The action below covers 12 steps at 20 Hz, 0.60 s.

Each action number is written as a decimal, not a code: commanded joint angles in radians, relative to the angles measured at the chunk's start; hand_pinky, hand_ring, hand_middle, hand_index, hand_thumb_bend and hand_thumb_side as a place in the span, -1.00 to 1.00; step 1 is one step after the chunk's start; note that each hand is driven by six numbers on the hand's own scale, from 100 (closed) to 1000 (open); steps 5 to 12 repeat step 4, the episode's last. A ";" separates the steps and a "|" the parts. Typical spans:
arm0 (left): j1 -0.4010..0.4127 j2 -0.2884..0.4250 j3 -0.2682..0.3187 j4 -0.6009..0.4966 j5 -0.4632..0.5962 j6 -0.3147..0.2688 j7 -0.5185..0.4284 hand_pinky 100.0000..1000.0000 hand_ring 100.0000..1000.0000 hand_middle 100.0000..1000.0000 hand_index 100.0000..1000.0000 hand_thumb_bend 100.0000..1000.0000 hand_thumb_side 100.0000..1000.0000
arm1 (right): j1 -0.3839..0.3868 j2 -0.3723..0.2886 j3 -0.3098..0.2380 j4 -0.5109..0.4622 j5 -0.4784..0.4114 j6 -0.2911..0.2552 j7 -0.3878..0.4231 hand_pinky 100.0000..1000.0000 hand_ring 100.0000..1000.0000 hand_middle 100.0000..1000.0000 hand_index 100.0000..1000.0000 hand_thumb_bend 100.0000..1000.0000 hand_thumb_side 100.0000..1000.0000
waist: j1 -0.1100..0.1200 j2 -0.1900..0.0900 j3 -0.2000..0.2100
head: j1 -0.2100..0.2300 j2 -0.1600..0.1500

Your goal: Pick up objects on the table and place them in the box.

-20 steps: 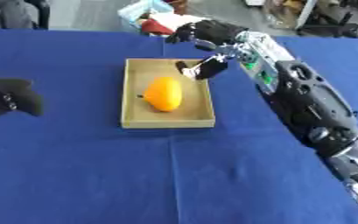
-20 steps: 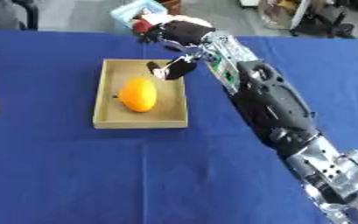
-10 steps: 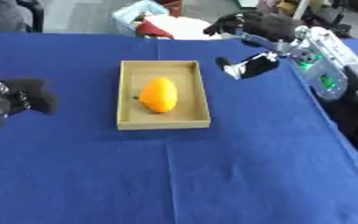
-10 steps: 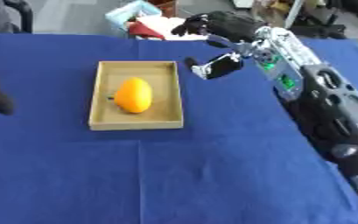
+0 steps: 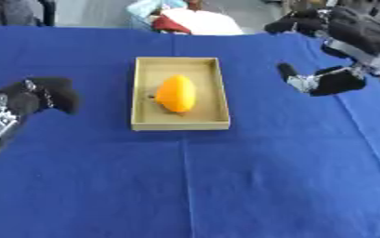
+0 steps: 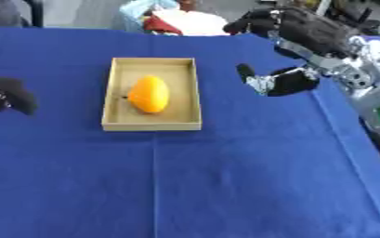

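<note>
The box is a shallow, open-topped rectangular tray of tan cardboard, lying flat on the blue desk with its long sides running away from the robot. Inside it lies one orange, egg-shaped fruit, smooth-skinned, with its long axis roughly perpendicular to the long sides of the box. The fruit rests on the box floor near the middle, slightly closer to the left wall than the right, with bare floor visible at both the far and near ends.

Lab or workshop, blue-clothed table, clutter behind
</note>
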 commanded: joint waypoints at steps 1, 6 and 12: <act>0.002 0.010 0.015 -0.006 -0.012 0.000 0.005 0.37 0.40 0.32 0.74 -1.00 0.93 | 0.028 -0.037 -0.040 -0.054 -0.009 0.020 -0.017 0.62 0.50 0.47 0.83 -1.00 -0.46 | 0.002 -0.020 -0.004 | 0.025 0.030; 0.009 0.008 0.016 -0.002 -0.020 0.001 0.005 0.37 0.40 0.32 0.74 -1.00 0.94 | 0.067 -0.037 -0.057 -0.069 -0.010 0.030 -0.031 0.61 0.50 0.47 0.83 -1.00 -0.49 | 0.001 -0.021 -0.010 | 0.034 0.039; 0.009 0.008 0.016 -0.002 -0.020 0.001 0.005 0.37 0.40 0.32 0.74 -1.00 0.94 | 0.067 -0.037 -0.057 -0.069 -0.010 0.030 -0.031 0.61 0.50 0.47 0.83 -1.00 -0.49 | 0.001 -0.021 -0.010 | 0.034 0.039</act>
